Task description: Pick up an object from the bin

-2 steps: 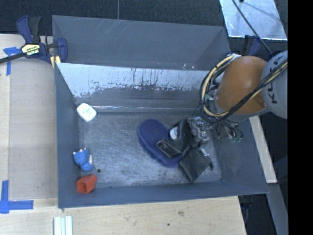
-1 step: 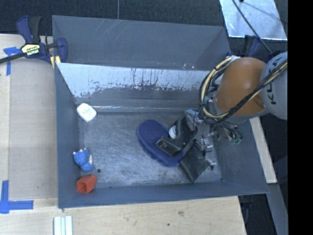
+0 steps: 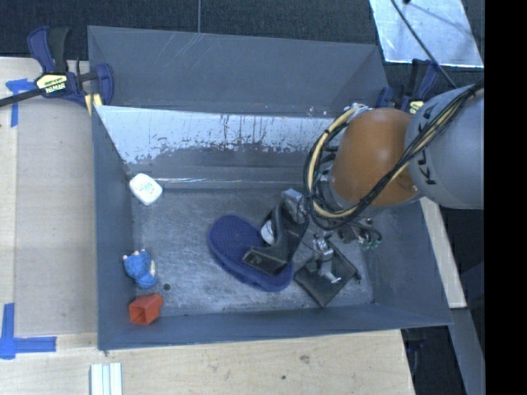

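Claw: gripper [image 3: 295,274] spread open, astride the 4 o'clock rim of the blue slipper [image 3: 235,245].
Advice: close squarely on that rim, then lift straight.

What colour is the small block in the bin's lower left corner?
The block is red; the camera view shows it best.

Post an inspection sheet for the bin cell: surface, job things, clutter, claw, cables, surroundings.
surface: grey metal bin, floor scuffed, dark streaks down the back wall.
job's things: blue slipper on the mid floor, partly under the claw.
clutter: small white block at the far left corner; blue figure and red block close together at the near left corner.
claw: claw open, low in the bin; one finger over the blue slipper, the other on the floor to its right.
cables: black and yellow cables loop round the orange wrist cover.
surroundings: blue clamp at the bin's far left corner, wooden tabletop to the left, white panel at the top right.
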{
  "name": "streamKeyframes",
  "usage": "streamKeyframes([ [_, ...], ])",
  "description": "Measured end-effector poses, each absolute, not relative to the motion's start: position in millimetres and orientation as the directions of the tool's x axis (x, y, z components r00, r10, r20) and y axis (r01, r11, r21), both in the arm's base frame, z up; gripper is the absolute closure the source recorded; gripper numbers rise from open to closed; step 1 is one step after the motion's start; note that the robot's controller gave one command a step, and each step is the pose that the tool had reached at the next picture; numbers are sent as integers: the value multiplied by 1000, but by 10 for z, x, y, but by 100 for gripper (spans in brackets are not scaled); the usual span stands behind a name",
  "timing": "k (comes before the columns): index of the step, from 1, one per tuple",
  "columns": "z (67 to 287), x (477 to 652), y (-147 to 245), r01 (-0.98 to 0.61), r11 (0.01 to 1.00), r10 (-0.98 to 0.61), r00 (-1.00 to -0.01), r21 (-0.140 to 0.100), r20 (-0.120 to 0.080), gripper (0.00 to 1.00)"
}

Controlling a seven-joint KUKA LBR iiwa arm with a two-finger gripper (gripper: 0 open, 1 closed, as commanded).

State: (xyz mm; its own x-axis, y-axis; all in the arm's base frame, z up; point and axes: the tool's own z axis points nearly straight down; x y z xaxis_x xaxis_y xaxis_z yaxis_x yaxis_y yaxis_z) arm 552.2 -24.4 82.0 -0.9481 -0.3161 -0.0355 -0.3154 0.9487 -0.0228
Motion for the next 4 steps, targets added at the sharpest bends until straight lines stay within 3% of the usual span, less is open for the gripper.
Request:
streamKeyframes([
  [1, 778, 6200, 160, -572, 820, -572, -820, -12, -11, 0],
  [2, 833, 6223, 135, -569, 822, -569, -822, -17, -13, 100],
  [3, 2151, 5669, 232, -609, 793, -609, -793, -6, -10, 100],
  [4, 2101, 5659, 228, -608, 794, -608, -794, -1, -3, 0],
])
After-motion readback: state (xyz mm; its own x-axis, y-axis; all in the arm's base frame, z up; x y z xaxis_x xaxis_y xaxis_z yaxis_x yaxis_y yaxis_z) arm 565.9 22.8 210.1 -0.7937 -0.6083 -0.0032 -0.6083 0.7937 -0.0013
